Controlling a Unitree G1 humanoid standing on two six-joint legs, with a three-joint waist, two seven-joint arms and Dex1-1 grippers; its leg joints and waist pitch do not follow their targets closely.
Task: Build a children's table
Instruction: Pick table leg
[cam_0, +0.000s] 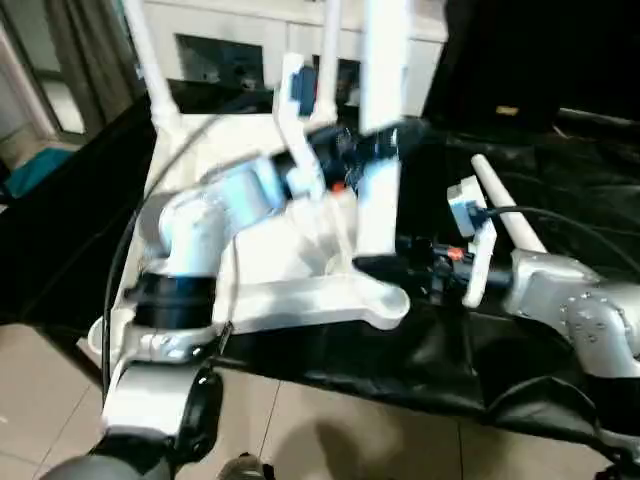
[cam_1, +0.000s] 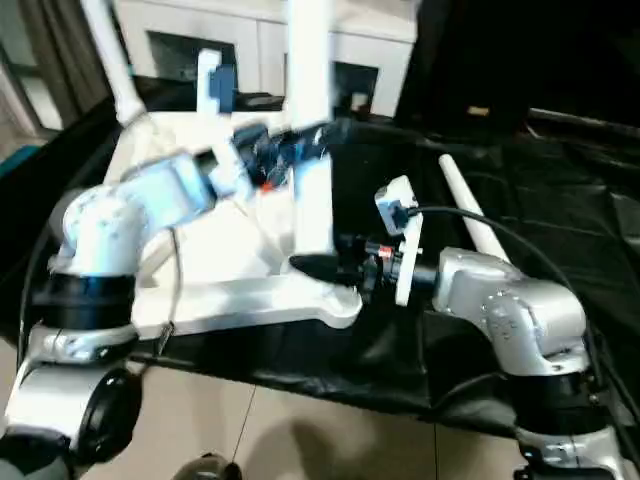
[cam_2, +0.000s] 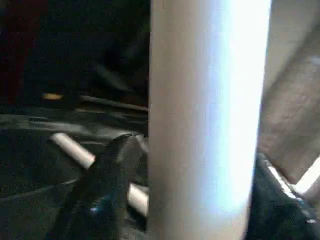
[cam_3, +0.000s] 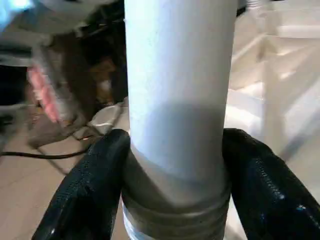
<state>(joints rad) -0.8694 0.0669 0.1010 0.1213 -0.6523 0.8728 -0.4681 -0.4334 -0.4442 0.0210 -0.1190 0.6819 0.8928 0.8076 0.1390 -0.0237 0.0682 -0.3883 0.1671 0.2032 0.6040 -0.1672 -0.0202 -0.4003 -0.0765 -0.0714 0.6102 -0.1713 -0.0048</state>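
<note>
The white table top (cam_0: 300, 300) lies upside down on a black cloth, ribs facing up. One white leg (cam_0: 378, 210) is held upright above its near right corner socket. My right gripper (cam_0: 375, 265) is shut on this leg just above its threaded end, one finger (cam_3: 90, 190) on each side. Higher up the same leg (cam_2: 205, 120), my left gripper (cam_0: 375, 145) stands open around it, with a thin gap showing beside one finger (cam_2: 110, 190). Two more legs (cam_0: 150, 60) (cam_0: 330, 50) rise from the far corners. Another leg (cam_0: 505, 210) lies loose on the cloth to the right.
A white cabinet (cam_0: 230, 30) with dark glass doors stands behind the table top. The black cloth (cam_0: 420, 370) hangs over the near edge above a tiled floor (cam_0: 330, 430). Cables run along both forearms.
</note>
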